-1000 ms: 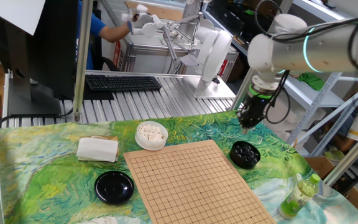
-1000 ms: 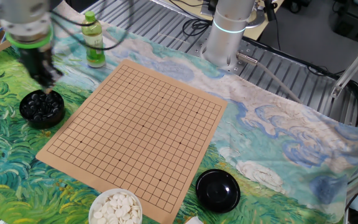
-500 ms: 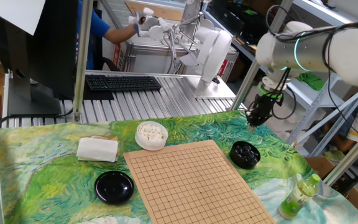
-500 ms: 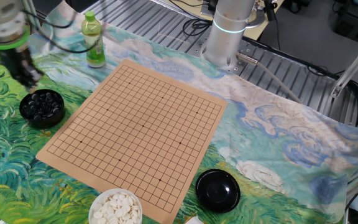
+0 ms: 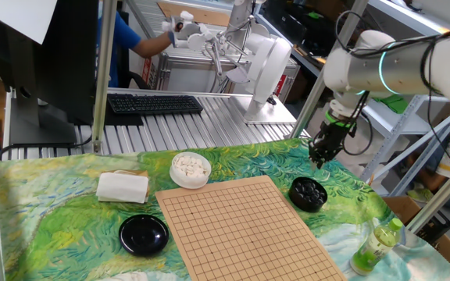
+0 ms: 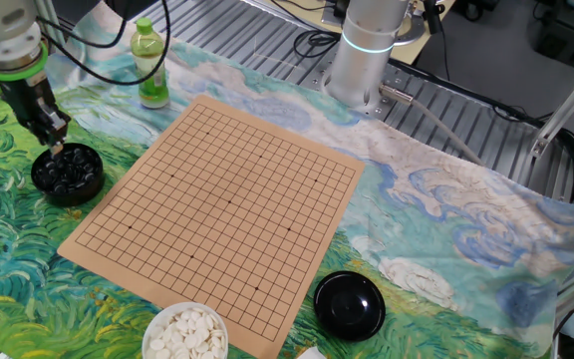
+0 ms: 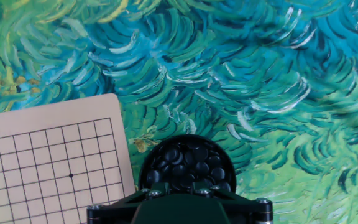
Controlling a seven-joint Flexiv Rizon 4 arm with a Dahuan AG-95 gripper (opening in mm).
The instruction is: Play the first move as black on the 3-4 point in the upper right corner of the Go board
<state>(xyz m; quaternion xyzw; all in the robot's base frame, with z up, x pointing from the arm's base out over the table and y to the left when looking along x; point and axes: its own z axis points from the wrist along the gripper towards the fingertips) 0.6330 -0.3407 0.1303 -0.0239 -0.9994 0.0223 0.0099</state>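
The bowl of black stones (image 5: 307,193) sits on the cloth just right of the Go board (image 5: 241,226). It also shows in the other fixed view (image 6: 67,172) and in the hand view (image 7: 188,165). My gripper (image 5: 319,154) hangs a short way above and behind the bowl, and in the other fixed view it (image 6: 54,136) is just over the bowl's far rim. Its fingers look close together, but I cannot tell whether they hold anything. The board (image 6: 227,199) has no stones on it. Its corner nearest the bowl shows in the hand view (image 7: 48,162).
A bowl of white stones (image 5: 190,168) stands at the board's far left corner. A black lid (image 5: 144,233) lies left of the board. A folded white cloth (image 5: 122,187) lies beside it. A green bottle (image 5: 377,243) stands at the front right.
The gripper stayed near the black bowl, moving a little down and to the side, and its fingers opened slightly. Nothing else on the table moved.
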